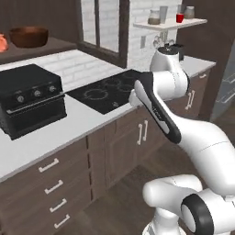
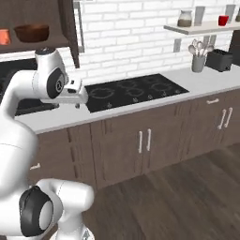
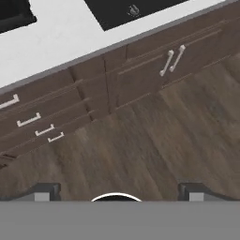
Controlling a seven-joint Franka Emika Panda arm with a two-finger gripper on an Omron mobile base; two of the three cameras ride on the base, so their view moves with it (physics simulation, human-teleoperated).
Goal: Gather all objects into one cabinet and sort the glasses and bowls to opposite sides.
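In the left base view, at far left, an orange mug [image 1: 2,42] sits at the picture's edge on the plank shelf of the dark wooden cabinet [image 1: 46,46], with the wide brown bowl [image 1: 29,36] just beside it to the right; the two look close but whether they touch I cannot tell. Below them a black countertop oven [image 1: 31,98] stands on the white table [image 1: 87,120], and to its right a black cooktop [image 1: 110,92] is set into the same surface. Further right the robot's white arm bends over the table edge and the lower cupboard doors [image 1: 133,142]. At upper right a white wall shelf [image 1: 170,24] carries the short red cup [image 1: 180,18], standing upright between a jar [image 1: 154,17] with a tall grey container on its left and another jar on its right, well apart from the cabinet. In the right base view a utensil holder [image 2: 198,60] and a dark toaster [image 2: 219,59] stand on the table under that shelf. In the hand view the claw [image 3: 117,193] is released, its two dark tips spread wide and nothing between them, looking down at the wooden floor [image 3: 154,140] in front of the drawers [image 3: 37,126]
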